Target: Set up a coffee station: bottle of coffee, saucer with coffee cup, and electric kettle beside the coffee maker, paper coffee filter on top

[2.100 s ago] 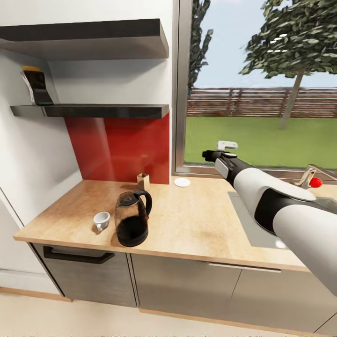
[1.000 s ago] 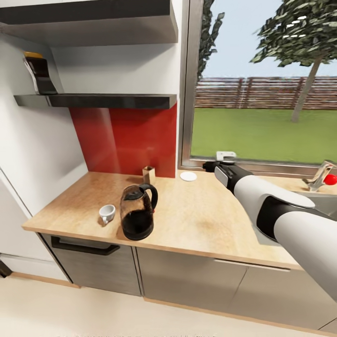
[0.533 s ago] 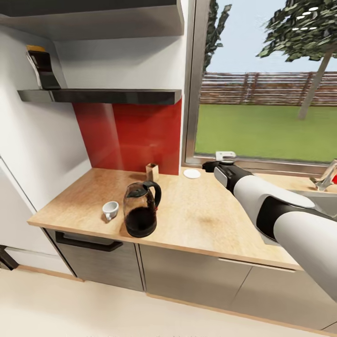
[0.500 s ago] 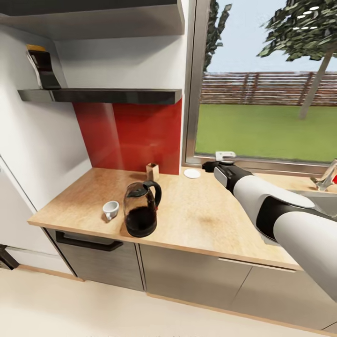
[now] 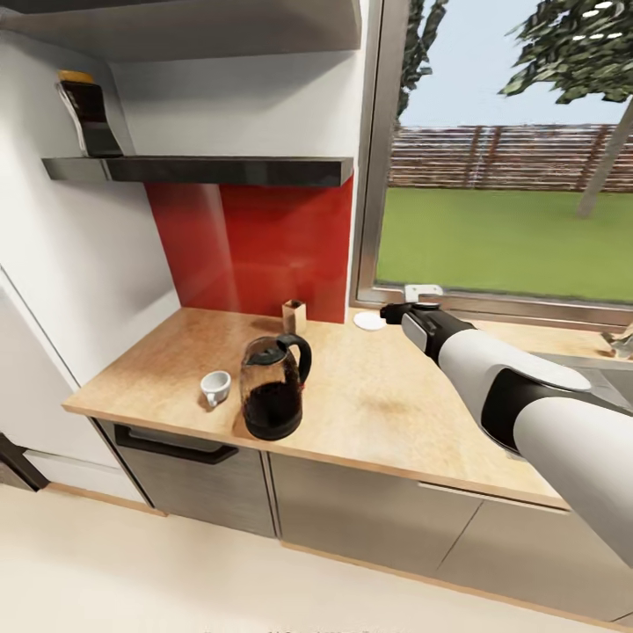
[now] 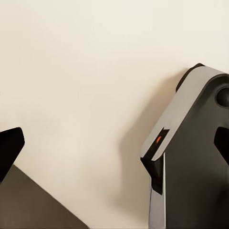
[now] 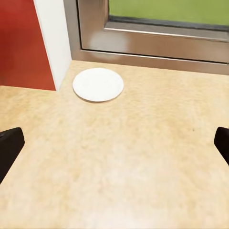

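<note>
The white saucer [image 5: 369,321] [image 7: 98,84] lies at the back of the kitchen countertop [image 5: 404,404] by the window frame. My right gripper [image 5: 387,311] [image 7: 114,145] hovers open just right of it, above the wood, with nothing between its fingers. The glass electric kettle [image 5: 275,387] stands near the counter's front edge, and the small white coffee cup [image 5: 215,388] is just left of it. Up on the black kitchen shelf [image 5: 202,170] at the far left stands the bottle of coffee [image 5: 86,119]. My left gripper [image 6: 114,145] is open over a pale surface. The coffee maker is out of view.
A small brown box [image 5: 294,316] stands against the red backsplash [image 5: 255,246] behind the kettle. A sink [image 5: 607,369] is set into the counter at the far right. The window sill [image 5: 519,308] runs behind my right arm. White wall closes the counter's left end.
The head camera has moved, so the counter's things sit farther right in the picture. My right gripper has come lower and closer to the saucer. Kettle and cup stay put.
</note>
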